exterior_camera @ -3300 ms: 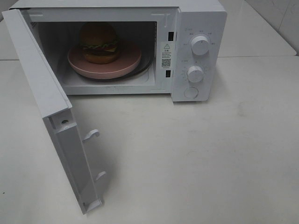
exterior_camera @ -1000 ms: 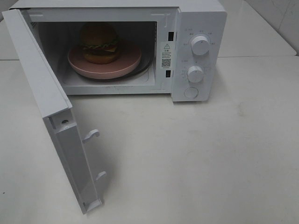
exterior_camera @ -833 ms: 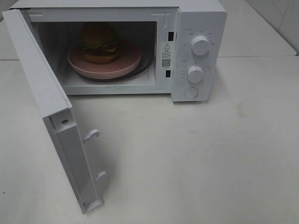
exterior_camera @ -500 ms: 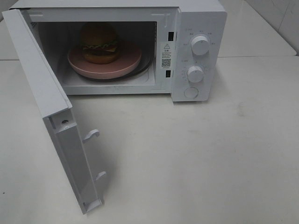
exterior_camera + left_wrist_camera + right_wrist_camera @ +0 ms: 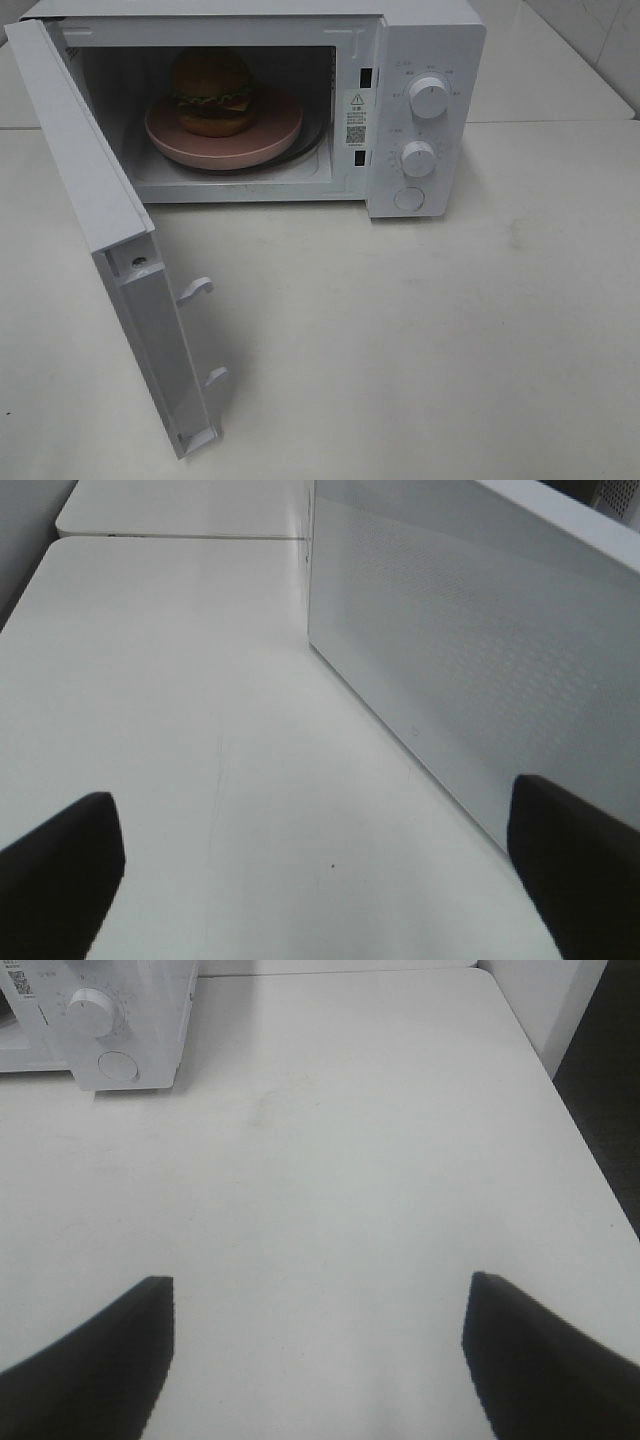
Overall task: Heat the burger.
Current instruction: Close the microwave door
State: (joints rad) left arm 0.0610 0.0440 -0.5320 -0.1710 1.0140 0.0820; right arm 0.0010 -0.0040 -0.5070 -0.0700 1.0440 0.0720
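1. The desk (image 5: pixel 450 330) is white and matte, and most of its top is bare.
2. A seam (image 5: pixel 560 122) crosses it at the far side, coming out from behind the microwave (image 5: pixel 430 60) on both sides.
3. The microwave, also white, is the only thing standing on the desk, set toward its far edge.
4. Its door (image 5: pixel 90 200) is swung wide open over the desk's left part.
5. A faint grey smudge (image 5: pixel 515 235) marks the top, right of the microwave's front.
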